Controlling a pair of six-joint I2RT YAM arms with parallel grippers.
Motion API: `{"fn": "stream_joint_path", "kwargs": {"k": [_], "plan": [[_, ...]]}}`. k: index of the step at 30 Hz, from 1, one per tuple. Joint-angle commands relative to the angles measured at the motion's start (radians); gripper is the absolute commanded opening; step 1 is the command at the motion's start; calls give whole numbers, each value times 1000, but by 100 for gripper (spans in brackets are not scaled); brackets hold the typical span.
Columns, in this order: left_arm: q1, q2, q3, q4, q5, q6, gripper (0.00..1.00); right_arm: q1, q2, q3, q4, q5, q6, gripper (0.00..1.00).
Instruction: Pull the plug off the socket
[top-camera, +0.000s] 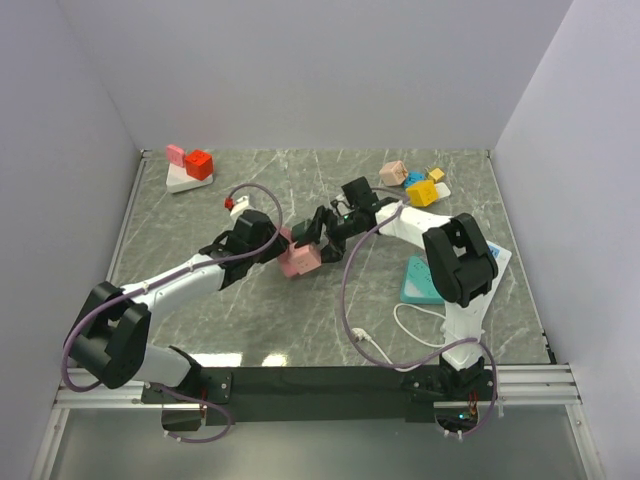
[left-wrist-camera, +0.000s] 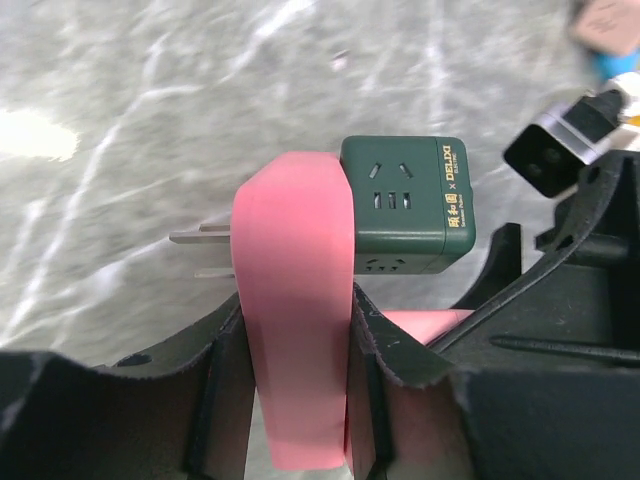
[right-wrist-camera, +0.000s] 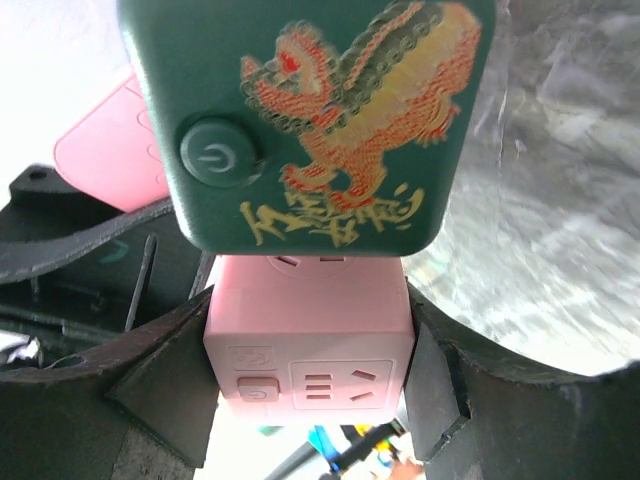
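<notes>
Slippage threatens: left tool clamps the pink adapter, right tool clamps a second pink cube joined to that adapter; an off-axis pull could jam them.

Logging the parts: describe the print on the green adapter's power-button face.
A red-and-gold dragon with gold characters on the green adapter, clearest in the right wrist view.
</notes>
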Motion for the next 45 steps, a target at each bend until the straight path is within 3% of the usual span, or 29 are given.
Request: {"fn": "stream_joint_path", "kwargs": {"k": [1, 8, 15, 21, 24, 35, 45], "plan": [[19, 1, -15, -134, -132, 81, 0, -124, -116, 112, -172, -123, -203, 0], [19, 9, 21, -141, -115, 114, 0, -92, -67, 175, -334, -58, -355, 0], [-25, 55, 130, -180, -137, 129, 1, 47, -47, 176, -256, 53, -247, 0], [-68, 93, 196, -196, -154, 117, 1, 78, -14, 237, -271, 69, -246, 0], [-73, 101, 201, -205, -177, 109, 0, 68, -15, 251, -288, 35, -271, 0], [-73, 36, 112, -216, -212, 83, 0, -148, -124, 80, -236, -192, -329, 0], [-73, 42, 143, -214, -209, 95, 0, -107, -138, 22, -61, -165, -197, 0]]}}
